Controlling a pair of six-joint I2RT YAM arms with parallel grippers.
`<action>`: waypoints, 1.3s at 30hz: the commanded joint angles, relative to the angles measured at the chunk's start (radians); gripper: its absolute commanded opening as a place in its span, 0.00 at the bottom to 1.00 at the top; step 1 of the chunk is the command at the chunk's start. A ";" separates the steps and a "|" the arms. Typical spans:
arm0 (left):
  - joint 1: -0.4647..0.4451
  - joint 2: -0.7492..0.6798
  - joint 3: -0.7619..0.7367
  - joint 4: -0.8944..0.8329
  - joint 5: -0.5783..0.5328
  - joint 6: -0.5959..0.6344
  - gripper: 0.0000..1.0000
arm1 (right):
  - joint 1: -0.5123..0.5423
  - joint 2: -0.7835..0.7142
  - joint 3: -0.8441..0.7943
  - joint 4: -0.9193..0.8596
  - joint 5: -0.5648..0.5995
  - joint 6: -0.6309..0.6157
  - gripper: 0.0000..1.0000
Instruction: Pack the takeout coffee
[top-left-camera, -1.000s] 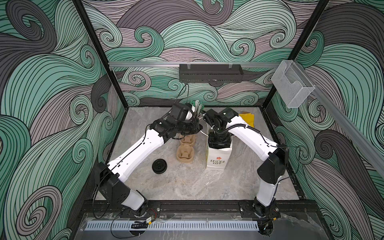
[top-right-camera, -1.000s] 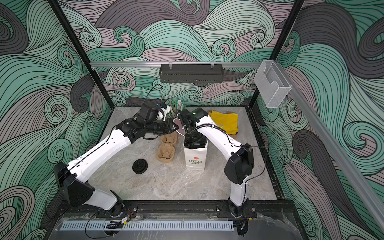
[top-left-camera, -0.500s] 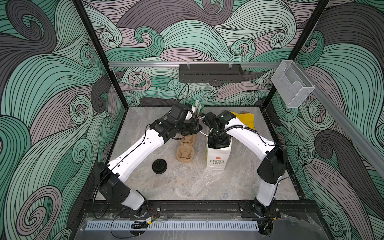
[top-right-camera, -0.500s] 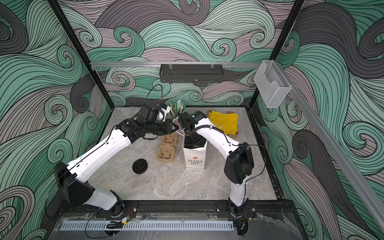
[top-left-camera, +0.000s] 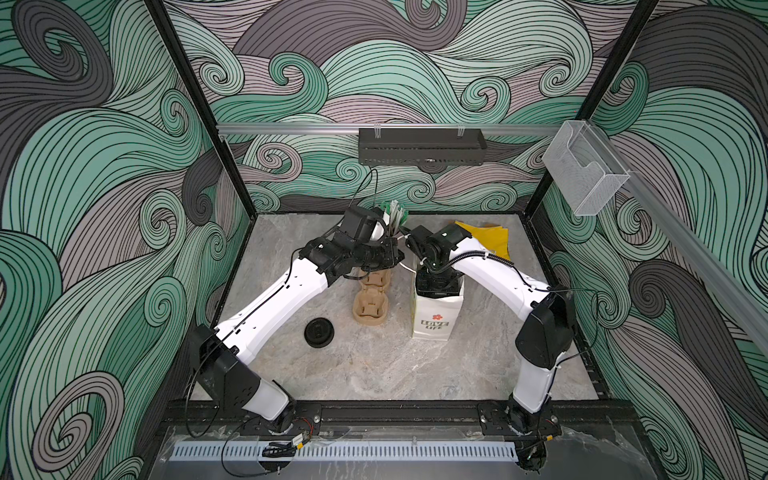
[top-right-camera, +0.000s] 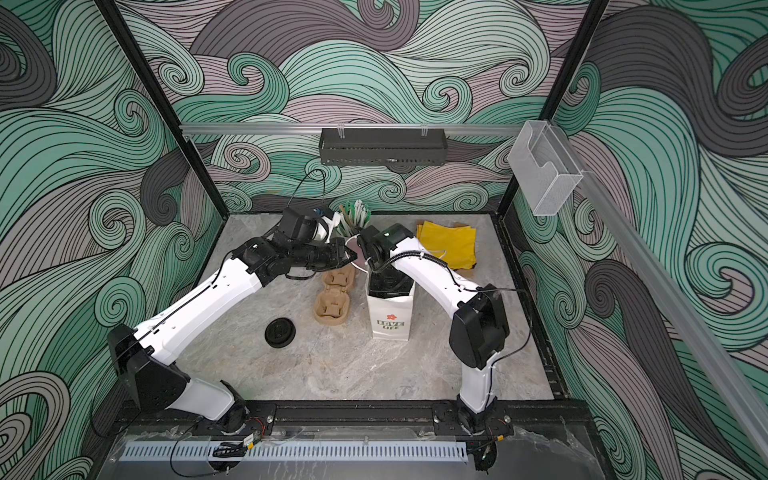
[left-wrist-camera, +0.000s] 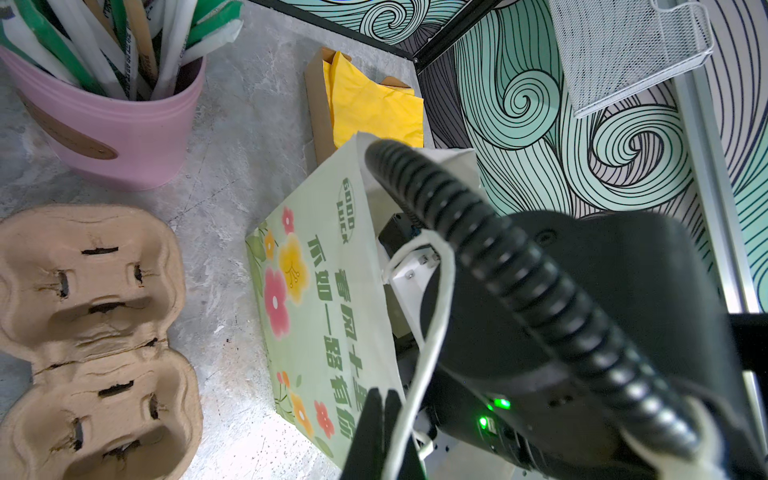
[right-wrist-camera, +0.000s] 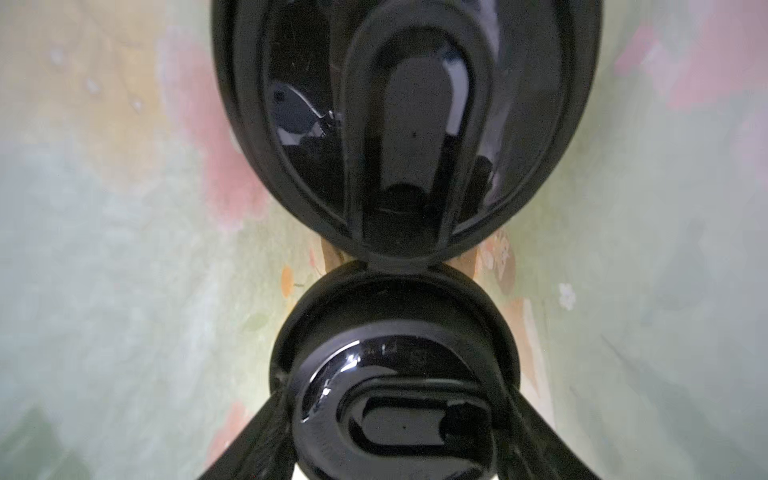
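Second cup being set into the bag. From left to right: a loose lid (top-left-camera: 318, 332) and cardboard carriers (top-left-camera: 371, 307) lie unused on the table; the left gripper (left-wrist-camera: 380, 409), jaws together, pinches the white handle (left-wrist-camera: 436, 324) of the paper bag (top-left-camera: 434, 320), holding its mouth wide; the right gripper (right-wrist-camera: 397, 386) reaches down inside, jaws partly apart and seemingly clasping the nearer cup (right-wrist-camera: 399, 424) just under its lid, lid against lid with the farther cup (right-wrist-camera: 407, 124) already inside; the next move probably calls for a release and a straight upward withdrawal that does not snag the paper.
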 joint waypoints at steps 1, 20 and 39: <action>0.007 -0.019 0.011 -0.022 -0.009 0.024 0.00 | -0.002 0.025 -0.058 0.026 -0.012 0.006 0.62; 0.007 -0.019 0.012 -0.024 -0.011 0.027 0.00 | -0.002 0.053 -0.143 0.064 -0.022 0.000 0.61; 0.007 -0.017 0.014 -0.026 -0.012 0.033 0.00 | 0.012 0.101 -0.227 0.096 -0.034 -0.010 0.60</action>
